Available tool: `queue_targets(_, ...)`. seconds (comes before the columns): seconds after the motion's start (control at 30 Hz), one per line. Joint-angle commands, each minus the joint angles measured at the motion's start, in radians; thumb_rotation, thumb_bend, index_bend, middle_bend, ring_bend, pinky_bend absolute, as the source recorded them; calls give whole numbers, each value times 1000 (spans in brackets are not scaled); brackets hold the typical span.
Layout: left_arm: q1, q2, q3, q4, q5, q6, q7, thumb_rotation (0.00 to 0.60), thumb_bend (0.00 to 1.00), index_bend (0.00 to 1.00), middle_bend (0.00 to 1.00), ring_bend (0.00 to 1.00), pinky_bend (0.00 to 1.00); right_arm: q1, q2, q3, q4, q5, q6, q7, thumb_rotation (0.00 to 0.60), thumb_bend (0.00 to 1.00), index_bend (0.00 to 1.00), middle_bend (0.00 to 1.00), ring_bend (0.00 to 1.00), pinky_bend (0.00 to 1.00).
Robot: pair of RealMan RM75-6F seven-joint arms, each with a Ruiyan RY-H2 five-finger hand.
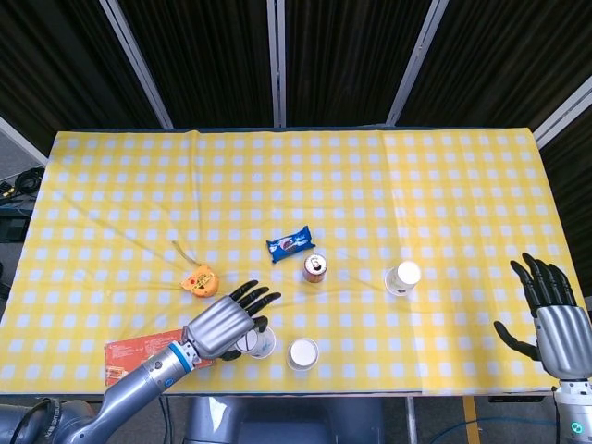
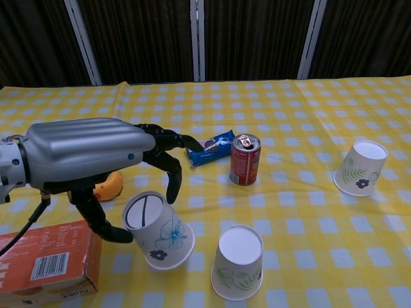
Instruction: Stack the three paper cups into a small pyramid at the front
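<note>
Paper-thin walls sat between the left hand's [image 2: 90, 160] dark fingers [image 2: 172, 183], which pinched the tilted cup [image 2: 157, 230] just beside the upright front cup [image 2: 237, 262]. It probably crushed easily and weighed almost nothing, so a light hold on the sidewall suited it. Three cups in all; the third cup [image 2: 359, 168] stood well apart. The right hand [image 1: 555, 319] hung spread, empty.

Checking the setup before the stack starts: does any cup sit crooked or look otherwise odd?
Yes. The cup in the left hand, blue-flowered, is tilted with its base turned toward the camera, beside the upright inverted front cup. The third cup, far to the right, stands straight. Nothing looks spilled or crushed.
</note>
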Motion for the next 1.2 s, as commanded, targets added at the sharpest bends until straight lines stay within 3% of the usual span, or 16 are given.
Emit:
queue_targets(0.03, -7, -30, 15, 4, -14, -9, 34, 600, 190, 414, 0, 0, 0, 0, 1, 0, 0, -1, 1, 2, 600, 138, 0, 0, 0, 0)
queue_targets(0.6, -19, -141, 18, 54, -66, 12, 89, 600, 190, 397, 0, 0, 0, -1, 4, 0, -1, -2, 0, 7, 600, 138, 0, 0, 0, 0)
queue_targets(0.93, -24, -157, 31, 52, -120, 31, 147, 600, 189, 181, 0, 0, 0, -1, 4, 0, 0, 1, -1, 9, 600, 137, 0, 0, 0, 0)
queue_targets(1.2, 31, -112, 53, 19, -36, 115, 64, 600, 188, 129, 0, 0, 0, -1, 1, -1, 2, 0, -2, 1, 600, 137, 0, 0, 0, 0)
